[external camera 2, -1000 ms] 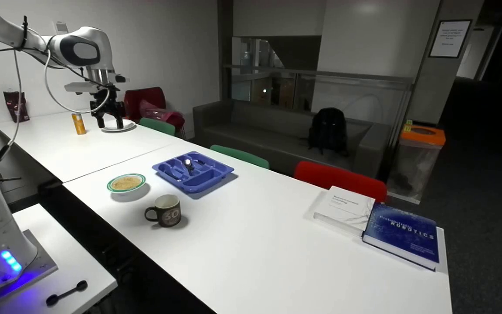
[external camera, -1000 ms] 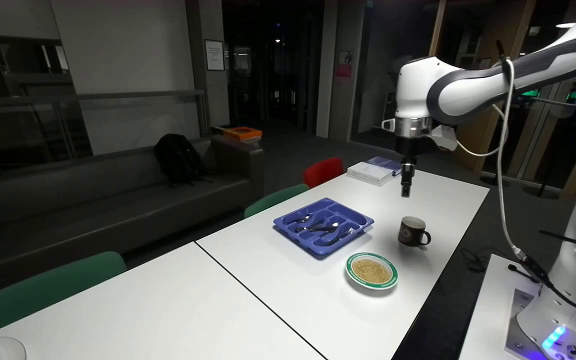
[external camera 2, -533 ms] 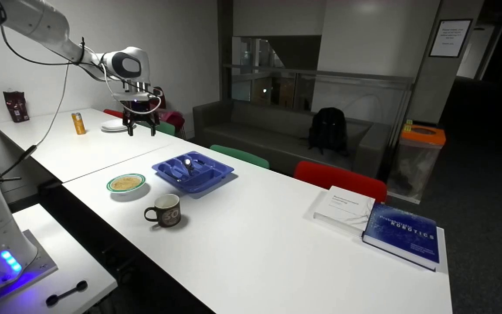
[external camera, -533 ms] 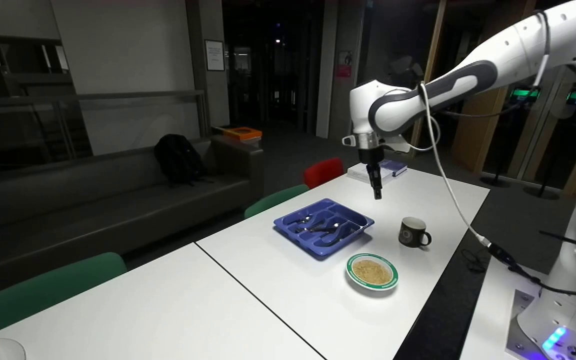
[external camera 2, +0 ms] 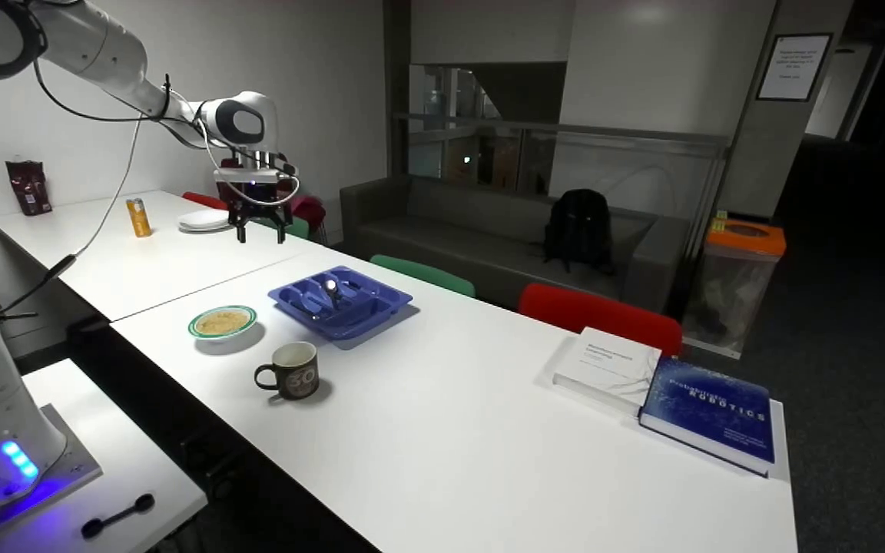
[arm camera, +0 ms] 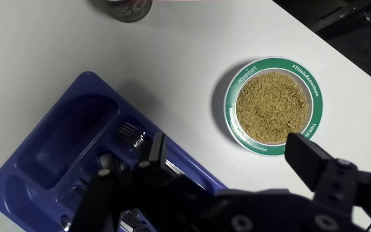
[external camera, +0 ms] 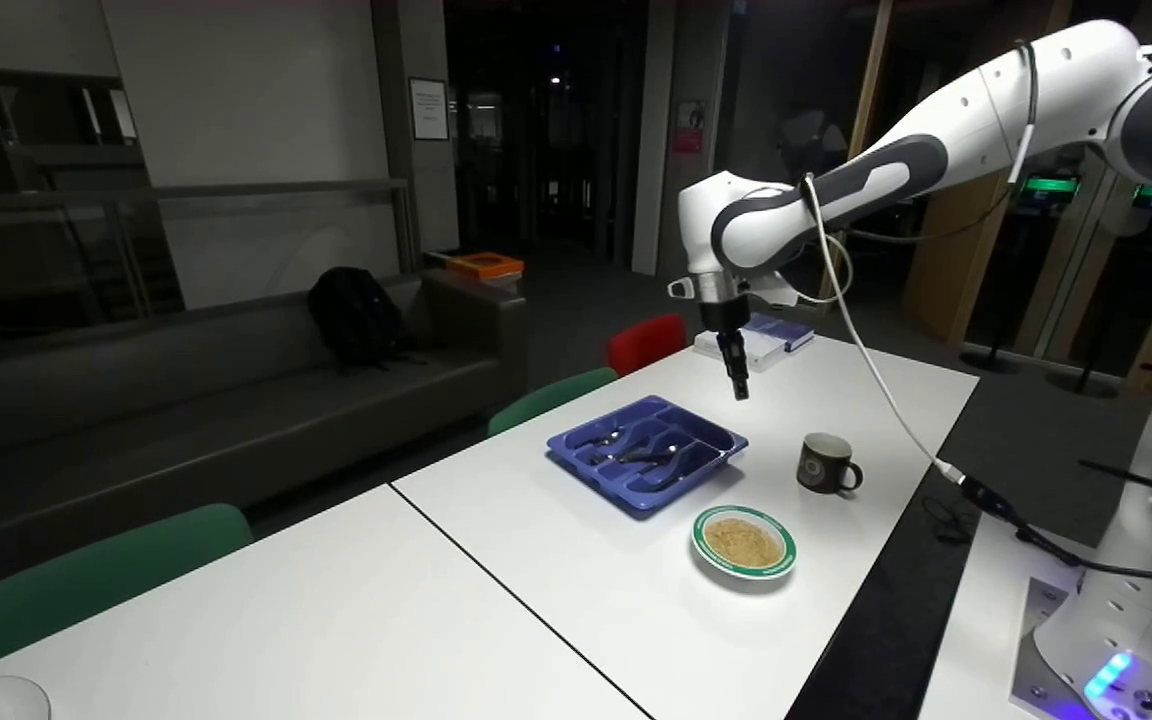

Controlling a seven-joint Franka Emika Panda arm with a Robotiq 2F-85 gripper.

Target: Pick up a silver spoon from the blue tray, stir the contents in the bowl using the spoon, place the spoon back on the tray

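Observation:
The blue tray lies on the white table in both exterior views; its rim shows in the wrist view. It holds cutlery. A rounded silver spoon end lies in a middle compartment, partly hidden by my finger; it glints in an exterior view. The green-rimmed bowl stands beside the tray, also in both exterior views. Its contents are tan grains, fairly level. My gripper is open and empty, high above the table, fingers down, in both exterior views.
A dark mug stands near the bowl and tray. A fork lies in the tray. Books lie at a table end. An orange can and white plates stand at the opposite end. Chairs line the table.
The arm has reached further out from its base, carrying the open gripper toward the tray side, mostly in the first half second. The tray, bowl and mug have not moved.

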